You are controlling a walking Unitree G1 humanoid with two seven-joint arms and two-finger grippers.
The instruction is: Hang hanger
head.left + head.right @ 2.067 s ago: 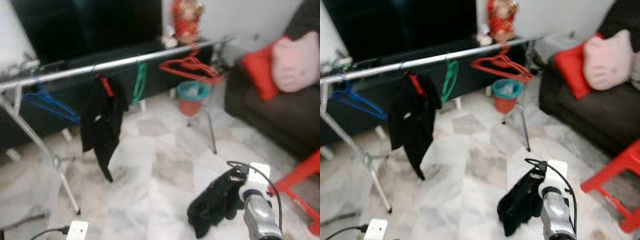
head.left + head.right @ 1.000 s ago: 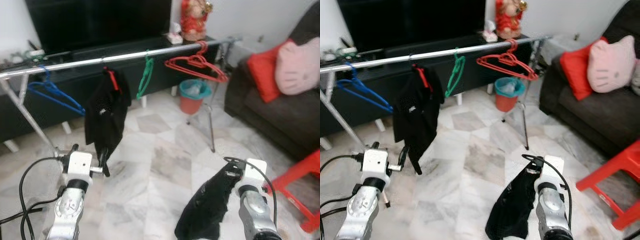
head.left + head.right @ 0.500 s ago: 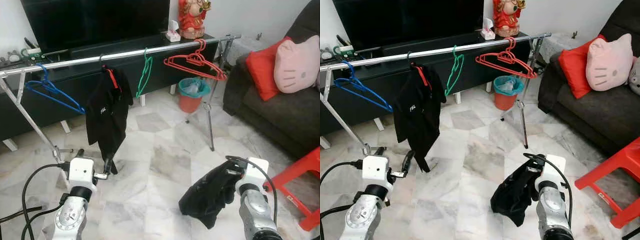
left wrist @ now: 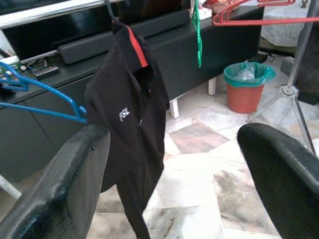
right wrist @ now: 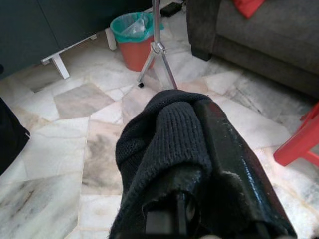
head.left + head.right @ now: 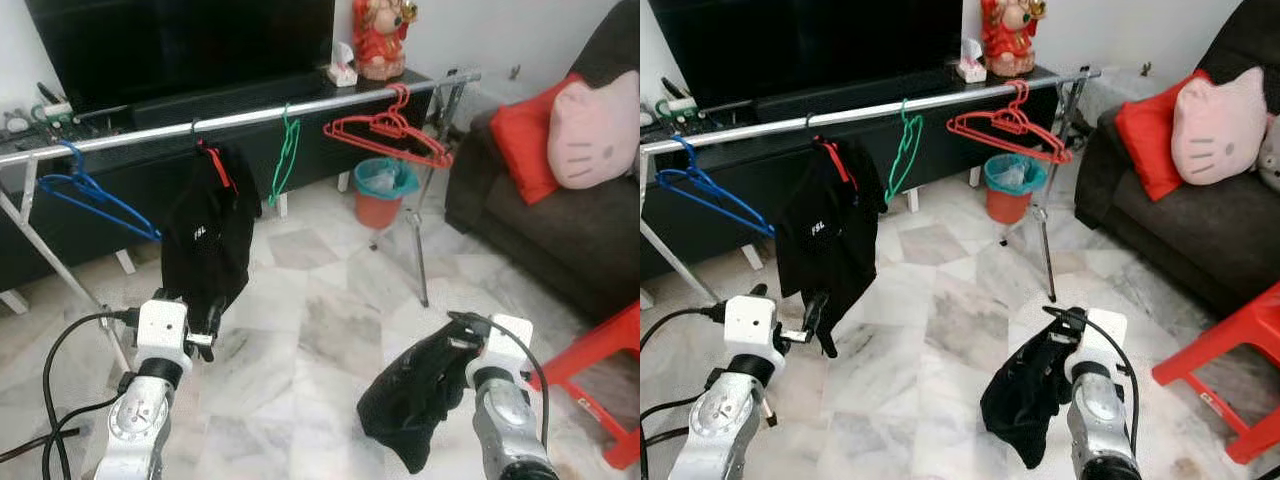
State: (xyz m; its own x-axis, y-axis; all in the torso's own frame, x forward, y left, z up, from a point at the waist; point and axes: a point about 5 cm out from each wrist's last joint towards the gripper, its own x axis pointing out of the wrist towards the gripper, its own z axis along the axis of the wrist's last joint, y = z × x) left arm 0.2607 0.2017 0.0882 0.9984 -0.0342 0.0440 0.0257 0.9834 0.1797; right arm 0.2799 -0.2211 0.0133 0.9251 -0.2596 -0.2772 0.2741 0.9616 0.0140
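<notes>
One black shirt is hung already: the right gripper (image 6: pixel 1065 362) stays clamped on a black garment (image 6: pixel 1022 398) short of the rail (image 6: pixel 890 107), the left gripper (image 6: pixel 790 315) gaping empty.

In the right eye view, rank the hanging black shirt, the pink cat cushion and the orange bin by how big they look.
1. Hanging black shirt, largest.
2. Pink cat cushion.
3. Orange bin, smallest; it stands farthest back, so its true size is unsure.

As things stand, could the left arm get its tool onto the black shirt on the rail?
Probably yes. The left tool is open, pointed at the shirt near its lower hem, with nothing between them. The right tool grips a black garment.
</notes>
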